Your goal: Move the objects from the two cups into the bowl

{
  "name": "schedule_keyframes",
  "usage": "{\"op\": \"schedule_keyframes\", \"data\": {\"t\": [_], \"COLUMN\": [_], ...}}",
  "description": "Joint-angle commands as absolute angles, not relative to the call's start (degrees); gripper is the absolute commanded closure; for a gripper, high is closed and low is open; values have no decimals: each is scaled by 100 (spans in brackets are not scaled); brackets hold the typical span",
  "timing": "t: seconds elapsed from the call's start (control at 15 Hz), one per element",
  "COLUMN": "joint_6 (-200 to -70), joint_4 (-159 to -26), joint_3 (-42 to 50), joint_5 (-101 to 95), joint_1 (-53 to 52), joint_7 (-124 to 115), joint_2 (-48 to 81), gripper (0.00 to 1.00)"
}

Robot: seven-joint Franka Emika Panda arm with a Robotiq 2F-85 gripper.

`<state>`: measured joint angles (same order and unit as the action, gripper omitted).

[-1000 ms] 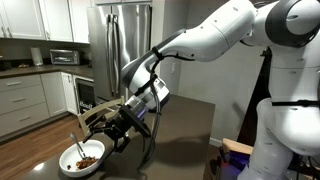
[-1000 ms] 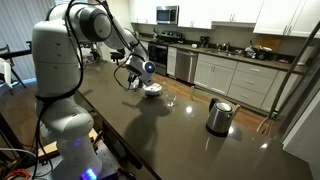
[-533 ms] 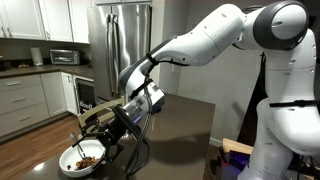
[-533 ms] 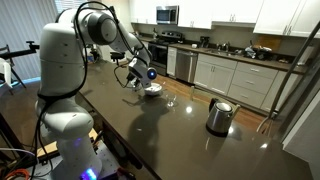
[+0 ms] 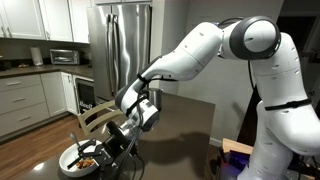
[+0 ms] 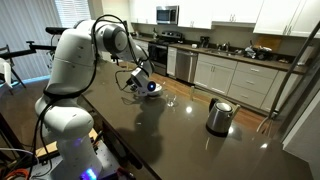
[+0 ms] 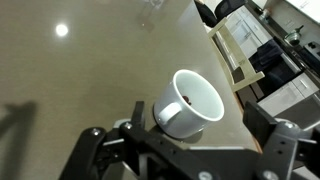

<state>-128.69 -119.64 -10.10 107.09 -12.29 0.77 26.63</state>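
Note:
A whitish cup (image 7: 190,105) with a handle stands on the dark table, and a few small brown objects (image 7: 186,98) lie inside it. My gripper (image 7: 185,140) is open, low over the table, with its black fingers (image 7: 275,135) standing wide on either side of the cup's near side and not touching it. In an exterior view the gripper (image 5: 118,140) hangs right beside the white bowl (image 5: 68,160), which holds brown pieces and a thin metal utensil (image 5: 76,128). The bowl (image 6: 151,88) also shows behind the gripper (image 6: 140,84). A clear glass cup (image 6: 172,99) stands just past it.
A steel kettle (image 6: 219,116) with a black handle stands further along the dark table (image 6: 150,130). A wooden chair stands at the table's edge near the bowl. Kitchen counters and a fridge (image 5: 120,50) lie beyond.
The arm has swung down and towards the bowl, bringing the open gripper lower over the table. The fingers have stayed wide apart.

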Motion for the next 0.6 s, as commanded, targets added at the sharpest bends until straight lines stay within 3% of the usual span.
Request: {"op": "schedule_keyframes", "data": {"t": [0.0,0.53], "joint_6": [-12570,-12119], "joint_4": [-11672,-11541], "joint_3": [-1017,-943], "joint_5": [11226,11706], "joint_1": [-1244,-1296], "joint_7": [-141,-264], "joint_2": [3068,3368], "gripper": [0,0]}}
